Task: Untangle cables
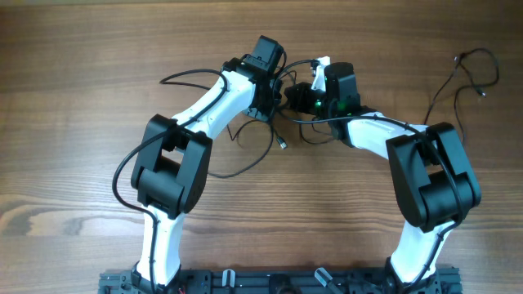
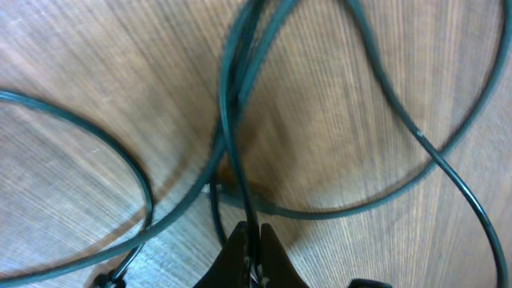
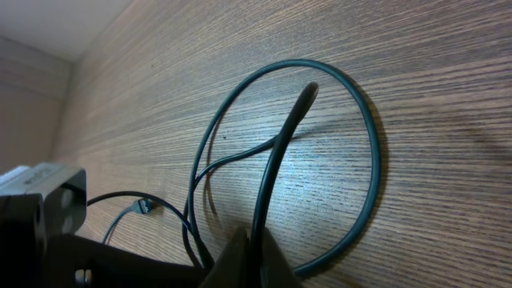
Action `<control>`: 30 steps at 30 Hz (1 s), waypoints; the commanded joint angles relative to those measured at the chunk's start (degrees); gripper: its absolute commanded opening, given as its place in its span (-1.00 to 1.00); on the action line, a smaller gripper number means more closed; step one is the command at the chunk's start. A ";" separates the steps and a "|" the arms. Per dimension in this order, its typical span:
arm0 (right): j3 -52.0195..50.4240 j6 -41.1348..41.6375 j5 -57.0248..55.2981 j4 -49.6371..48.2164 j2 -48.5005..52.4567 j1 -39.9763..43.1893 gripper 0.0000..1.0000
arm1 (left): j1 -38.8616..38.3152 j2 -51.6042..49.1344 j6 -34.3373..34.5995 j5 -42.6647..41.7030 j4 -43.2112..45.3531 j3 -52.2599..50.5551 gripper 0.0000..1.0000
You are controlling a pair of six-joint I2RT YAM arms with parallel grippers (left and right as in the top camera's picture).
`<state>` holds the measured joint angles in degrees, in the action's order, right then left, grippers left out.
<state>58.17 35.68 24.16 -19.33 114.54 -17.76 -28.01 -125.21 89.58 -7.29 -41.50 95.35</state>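
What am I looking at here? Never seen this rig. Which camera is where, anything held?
Two white-and-black robot arms, a left arm and a right arm, stand at a wooden table. The wide picture comes from a fixed camera above. Each close-up comes from a camera on one wrist, looking past that arm's own fingers. Thin black cables lie in tangled loops between the arms; another cable lies apart, beyond the right arm. The left fingers are shut on one strand, and the right fingers are shut on a strand too.
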 commanded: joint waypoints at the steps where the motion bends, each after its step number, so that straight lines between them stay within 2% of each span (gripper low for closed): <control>1: 0.31 -1.18 -0.33 -0.04 1.42 0.04 -0.92 | 0.52 1.07 -9.31 0.07 1.92 -0.52 -0.92; 5: 0.31 -1.20 -0.33 0.02 1.42 0.04 -0.91 | 0.76 5.11 -13.00 0.15 1.95 -0.52 -0.92; 15: 0.31 -1.20 -0.35 0.55 1.42 0.04 -0.91 | 3.87 17.40 -14.25 4.42 2.10 -0.52 -0.92; 21: 0.31 -1.20 -0.35 0.50 1.42 0.04 -0.91 | 7.63 23.26 -14.36 4.24 2.58 -0.52 -0.92; 26: 0.31 -1.18 -0.37 0.50 1.42 0.04 -0.91 | 12.26 28.50 -14.40 -5.70 5.84 -0.52 -0.92; 30: 0.31 -1.20 -0.37 0.50 1.42 0.04 -0.91 | 15.34 31.02 -15.69 -9.46 7.06 -0.52 -0.92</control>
<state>58.17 35.68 24.16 -18.90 114.54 -17.76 -15.20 -98.04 76.53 -11.35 -35.07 94.87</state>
